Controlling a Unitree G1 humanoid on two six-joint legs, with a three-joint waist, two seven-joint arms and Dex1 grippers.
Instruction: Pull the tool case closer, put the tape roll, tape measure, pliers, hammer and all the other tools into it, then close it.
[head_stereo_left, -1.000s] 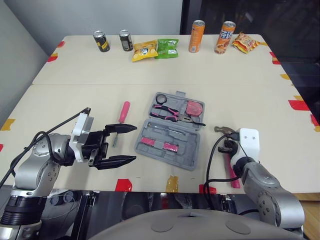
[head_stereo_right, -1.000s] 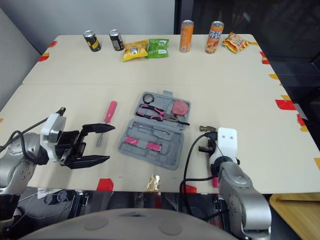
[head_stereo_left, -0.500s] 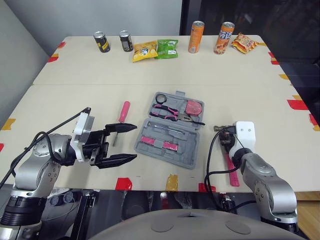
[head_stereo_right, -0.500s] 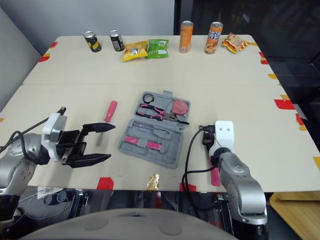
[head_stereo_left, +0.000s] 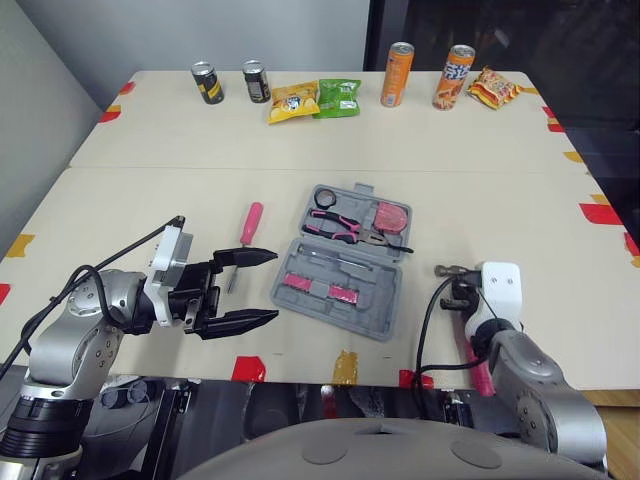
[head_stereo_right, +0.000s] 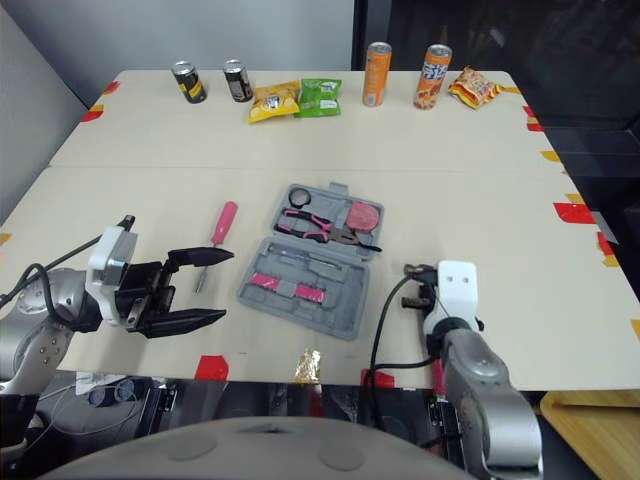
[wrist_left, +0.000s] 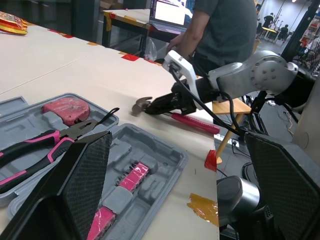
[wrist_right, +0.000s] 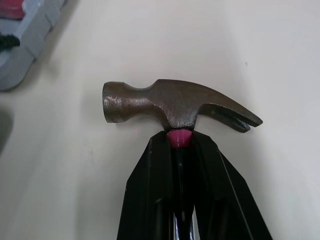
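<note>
Tool case (head_stereo_left: 385, 318) lies open holding pliers (head_stereo_left: 345, 226), while right gripper (wrist_right: 179, 142) clamps hammer (wrist_right: 170, 102).

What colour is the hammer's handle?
The hammer has a pink handle, clearest in the left wrist view.

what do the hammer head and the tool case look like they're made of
Hammer head: metal, likely steel, with a dull, brownish, worn finish and little shine. Its handle: glossy pink, probably plastic or a painted coating; the look leaves that open. Tool case: grey moulded plastic with a matte finish, judging by the recesses shaped into it for the tools.
</note>
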